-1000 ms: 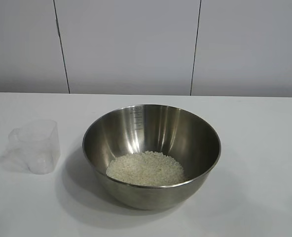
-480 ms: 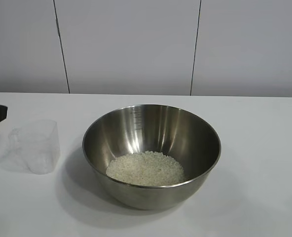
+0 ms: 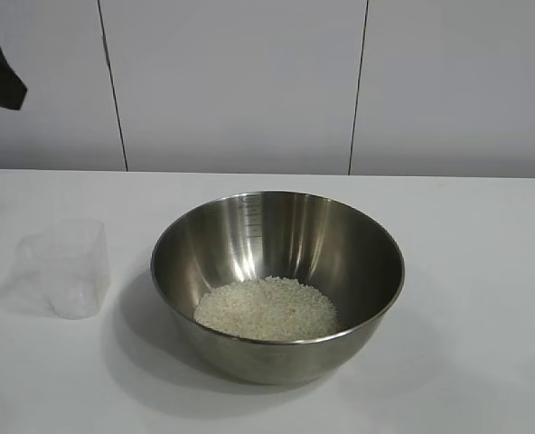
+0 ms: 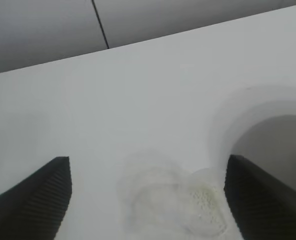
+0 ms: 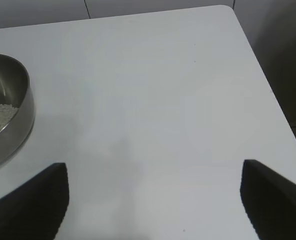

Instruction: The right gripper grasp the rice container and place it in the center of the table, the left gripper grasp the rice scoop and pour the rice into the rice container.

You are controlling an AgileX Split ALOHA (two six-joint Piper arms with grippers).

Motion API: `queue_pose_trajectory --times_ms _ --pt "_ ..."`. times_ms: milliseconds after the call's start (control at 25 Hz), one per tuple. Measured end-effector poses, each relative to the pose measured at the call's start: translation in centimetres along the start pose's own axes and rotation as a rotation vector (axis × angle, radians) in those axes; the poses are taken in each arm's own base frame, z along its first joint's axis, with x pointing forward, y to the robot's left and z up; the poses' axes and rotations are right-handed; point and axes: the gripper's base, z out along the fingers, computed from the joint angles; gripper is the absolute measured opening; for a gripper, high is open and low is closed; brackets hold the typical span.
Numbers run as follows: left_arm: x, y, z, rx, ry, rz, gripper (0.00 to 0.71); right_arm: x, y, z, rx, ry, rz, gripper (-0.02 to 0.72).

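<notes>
Left tool point(image 4: 148, 200) wide, empty, above rice scoop point(image 3: 64, 267) standing near counter's point(image 3: 484, 271) left edge. Right tool point(image 5: 153, 200) wide, empty, parked off right. Rice container point(image 3: 277, 285) mid-counter, holding rice point(image 3: 266, 309). Task looks essentially finished.

the exterior camera faces the back wall, looking slightly down and close on the table point(image 3: 484, 235) and steel bowl point(image 3: 277, 271). both wrist cameras look down along their own fingers at the tabletop; the right wrist view shares the bowl's edge with it.
</notes>
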Motion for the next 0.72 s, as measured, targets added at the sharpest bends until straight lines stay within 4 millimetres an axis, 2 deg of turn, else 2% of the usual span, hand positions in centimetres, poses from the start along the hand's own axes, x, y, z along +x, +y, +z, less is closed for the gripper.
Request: queue_pose_trajectory --times_ms 120,240,360,480,720 --pt "-0.3 4.5 -1.3 -0.098 0.066 -0.124 0.605 0.0 0.0 0.0 0.000 0.000 0.000 0.639" --pt "-0.1 9.3 -3.5 -0.202 0.138 -0.260 0.605 0.0 0.0 0.0 0.000 0.000 0.000 0.639" --pt "-0.2 12.4 -6.0 -0.265 0.174 -0.355 0.605 0.0 0.0 0.0 0.000 0.000 0.000 0.639" --pt "-0.4 13.6 -7.6 -0.230 0.187 -0.427 0.605 0.0 0.0 0.0 0.000 0.000 0.000 0.639" --pt "-1.9 12.1 -9.0 -0.055 0.064 -0.391 0.605 0.0 0.0 0.0 0.000 0.000 0.000 0.639"
